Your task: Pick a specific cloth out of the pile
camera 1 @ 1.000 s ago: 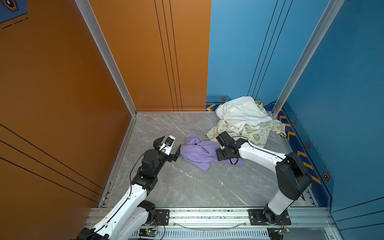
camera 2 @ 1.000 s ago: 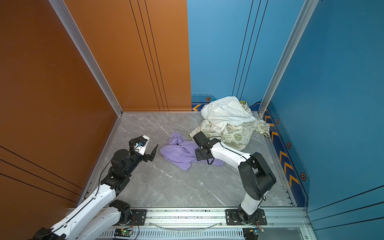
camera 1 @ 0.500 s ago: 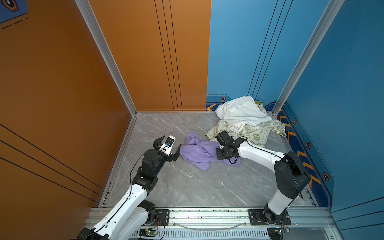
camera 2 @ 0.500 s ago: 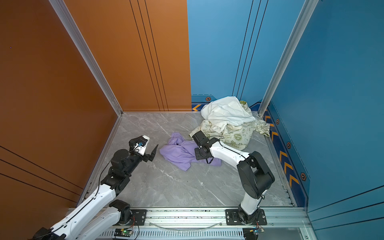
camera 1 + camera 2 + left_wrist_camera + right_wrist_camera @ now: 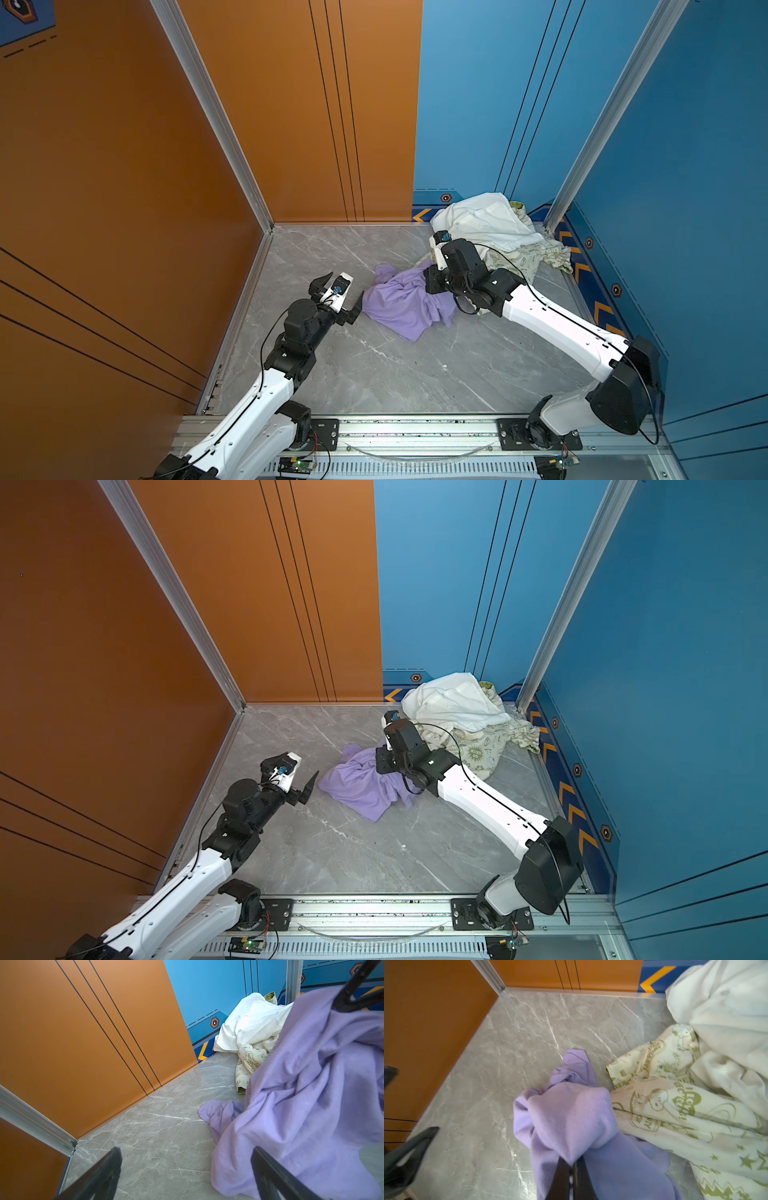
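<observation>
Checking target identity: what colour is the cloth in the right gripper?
Lilac-purple cloth; right wrist view shows it best.

The cloth [image 5: 405,305] is spread on the floor [image 5: 374,374] between the two end effectors. It is found just beside the left gripper [image 5: 343,287], ahead and to its right, and is gathered at the tips of the right gripper [image 5: 571,1164]. The pile [image 5: 498,232] is set beyond and right of the right gripper, touching the cloth. Within it a shirt [image 5: 486,222] is laid atop a second garment [image 5: 523,259].

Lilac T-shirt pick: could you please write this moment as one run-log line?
right gripper: shut on lilac T-shirt | left gripper: open, empty, beside it | pile: back corner
</observation>
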Robot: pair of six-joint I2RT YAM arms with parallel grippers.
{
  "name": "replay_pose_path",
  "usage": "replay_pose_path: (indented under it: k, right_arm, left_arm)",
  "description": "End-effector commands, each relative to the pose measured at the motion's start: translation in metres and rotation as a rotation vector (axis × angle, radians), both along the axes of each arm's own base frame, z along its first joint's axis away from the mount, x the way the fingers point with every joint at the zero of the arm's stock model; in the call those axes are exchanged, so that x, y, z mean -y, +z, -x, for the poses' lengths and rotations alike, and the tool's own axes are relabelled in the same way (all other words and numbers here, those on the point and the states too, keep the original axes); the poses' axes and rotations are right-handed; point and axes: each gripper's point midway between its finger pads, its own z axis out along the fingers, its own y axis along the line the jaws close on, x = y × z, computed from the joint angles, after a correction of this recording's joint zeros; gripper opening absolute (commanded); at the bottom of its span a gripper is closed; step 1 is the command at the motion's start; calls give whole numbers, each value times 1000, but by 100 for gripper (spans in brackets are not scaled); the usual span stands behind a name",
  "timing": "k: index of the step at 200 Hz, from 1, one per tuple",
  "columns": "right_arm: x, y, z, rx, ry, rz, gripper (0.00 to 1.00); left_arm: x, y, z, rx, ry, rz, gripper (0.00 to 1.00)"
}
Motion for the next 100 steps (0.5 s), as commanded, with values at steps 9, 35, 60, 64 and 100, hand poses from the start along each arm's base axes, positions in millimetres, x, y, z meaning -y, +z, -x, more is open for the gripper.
replay_pose_path:
  k: [9,35,60,64,100]
  right_arm:
    - [-21,91,-7,201,37,-176,0]
    - [-34,122,-14,267,49,-246,0]
    - [-56,141,-27,285,72,-295,0]
    - [-61,143,-29,286,79,-301,0]
    - [-105,168,-58,325,114,-359,0]
  left_arm:
    - [8,2,5,20,-47,4,98]
    - [7,3,5,24,-40,2,98]
    - [3,5,4,33,-16,-1,98]
    - [2,6,4,36,-9,-3,98]
    - [-8,10,4,58,44,-12,98]
